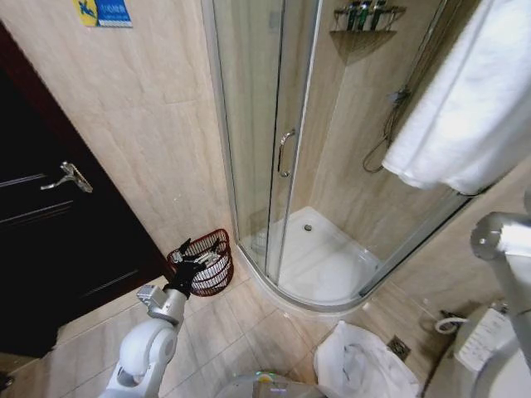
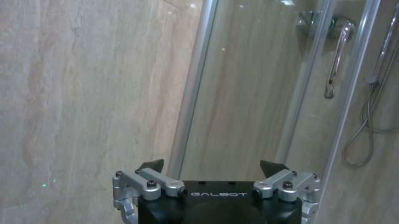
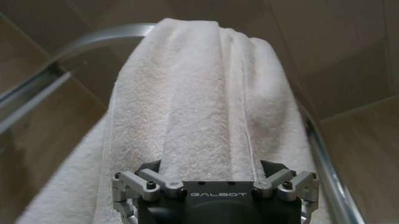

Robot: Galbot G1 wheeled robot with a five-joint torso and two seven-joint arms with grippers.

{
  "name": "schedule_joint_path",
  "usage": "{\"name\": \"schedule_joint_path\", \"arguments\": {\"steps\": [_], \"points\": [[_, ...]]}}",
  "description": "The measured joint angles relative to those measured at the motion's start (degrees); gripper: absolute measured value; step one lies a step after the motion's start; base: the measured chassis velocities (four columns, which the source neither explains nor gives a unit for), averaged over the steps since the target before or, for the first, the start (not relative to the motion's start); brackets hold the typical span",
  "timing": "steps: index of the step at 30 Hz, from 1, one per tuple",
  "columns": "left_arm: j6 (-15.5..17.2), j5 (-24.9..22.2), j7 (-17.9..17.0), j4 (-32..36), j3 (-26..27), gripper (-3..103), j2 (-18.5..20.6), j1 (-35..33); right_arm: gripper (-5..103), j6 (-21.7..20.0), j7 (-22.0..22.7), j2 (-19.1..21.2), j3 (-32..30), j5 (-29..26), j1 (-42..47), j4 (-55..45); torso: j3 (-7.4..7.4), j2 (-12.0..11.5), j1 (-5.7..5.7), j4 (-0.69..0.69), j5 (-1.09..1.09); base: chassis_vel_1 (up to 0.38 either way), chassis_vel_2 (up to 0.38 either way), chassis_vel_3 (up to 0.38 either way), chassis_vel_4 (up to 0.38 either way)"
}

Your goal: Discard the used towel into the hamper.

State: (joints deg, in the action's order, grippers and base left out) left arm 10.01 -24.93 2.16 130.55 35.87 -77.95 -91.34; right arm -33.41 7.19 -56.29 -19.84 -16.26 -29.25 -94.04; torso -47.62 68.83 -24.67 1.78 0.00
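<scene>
White towel (image 1: 465, 116) hangs over the shower rail, well above the hamper (image 1: 205, 264). Right gripper (image 3: 212, 170) is open around a towel fold. Hamper sits by the shower door; left gripper (image 1: 192, 259) beside it, jaws wide, empty.

This is a bathroom. Beige tiles cover the walls (image 1: 141, 124) and floor (image 1: 241, 332). A curved glass shower cubicle (image 1: 274, 166) fills the far corner, with a white tray (image 1: 332, 265), a hose (image 1: 390, 124) and a corner shelf of bottles (image 1: 365, 16). A white towel (image 1: 465, 108) hangs at right; a dark door (image 1: 50, 215) stands at left.
</scene>
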Motion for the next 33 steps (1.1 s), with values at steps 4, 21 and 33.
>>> {"name": "schedule_joint_path", "arguments": {"steps": [4, 21, 33], "points": [[0.0, 0.0, 0.0, 0.0, 0.0, 100, 0.0, 0.0, 100, -0.2, 0.3, 0.6, -0.2, -0.9, -0.4, 2.1, 0.00, 0.0, 0.00, -0.01, 0.00, 0.000, 0.000, 0.000, 0.000], [0.0, 0.0, 0.0, 0.0, 0.0, 100, 0.0, 0.0, 57, 1.1, 0.7, 3.3, 0.0, -10.1, 1.2, 5.3, 0.00, 0.0, 0.00, 0.00, 0.00, 0.000, 0.000, 0.000, 0.000], [0.0, 0.0, 0.0, 0.0, 0.0, 100, 0.0, 0.0, 18, 1.4, 0.1, 5.4, 0.3, -12.3, 0.7, 5.2, 0.00, 0.0, 0.00, 0.00, 0.00, 0.000, 0.000, 0.000, 0.000]]}}
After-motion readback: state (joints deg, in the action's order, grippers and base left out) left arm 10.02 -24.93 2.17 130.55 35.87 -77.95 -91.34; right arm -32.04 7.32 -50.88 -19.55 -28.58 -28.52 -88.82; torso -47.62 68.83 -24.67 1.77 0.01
